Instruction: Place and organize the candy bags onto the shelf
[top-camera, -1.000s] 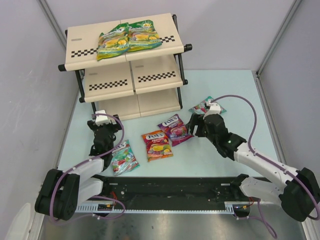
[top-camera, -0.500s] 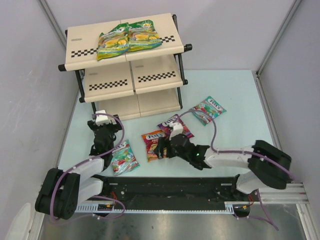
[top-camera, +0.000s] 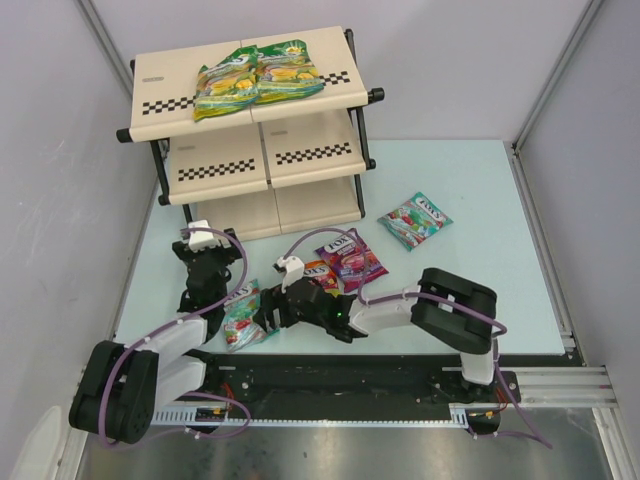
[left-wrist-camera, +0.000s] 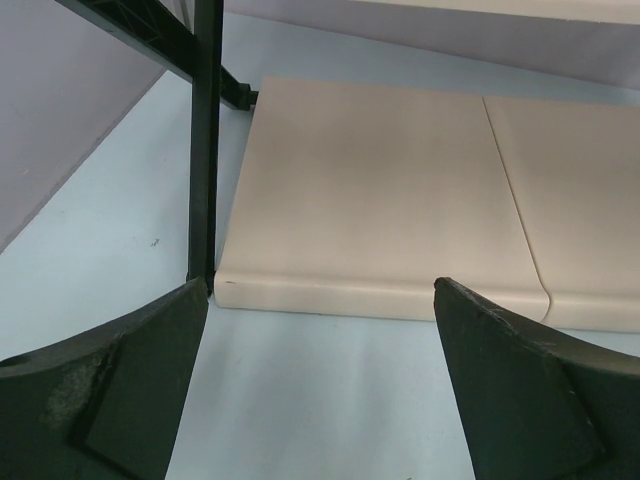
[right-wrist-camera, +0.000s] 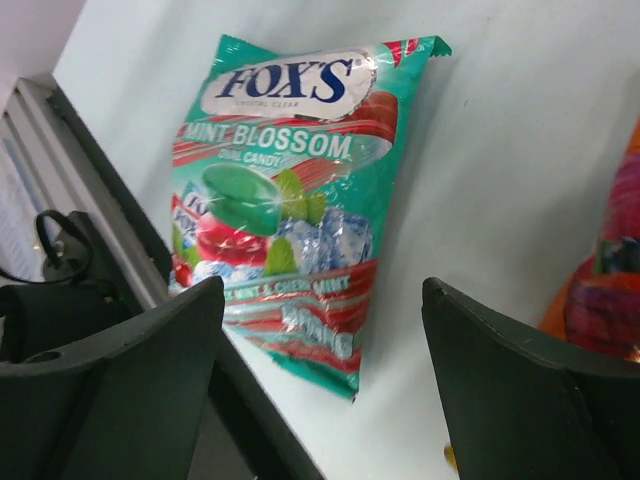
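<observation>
Shelf (top-camera: 160, 88) at upper left, loose bags on the table (top-camera: 480, 180) below it.
Two bags lie side by side on the top tier: left bag (top-camera: 226, 88), right bag (top-camera: 288, 72). On the table, from right to left: outer bag (top-camera: 415, 220), centre bag (top-camera: 350, 257), partly covered bag (top-camera: 318, 270), Mint Blossom bag (top-camera: 240, 316) just left of the right gripper (top-camera: 263, 317).

Glossy crinkled plastic candy bag (right-wrist-camera: 280, 200), smooth matt beige shelf (left-wrist-camera: 380, 190), smooth pale table (right-wrist-camera: 500, 150)
</observation>
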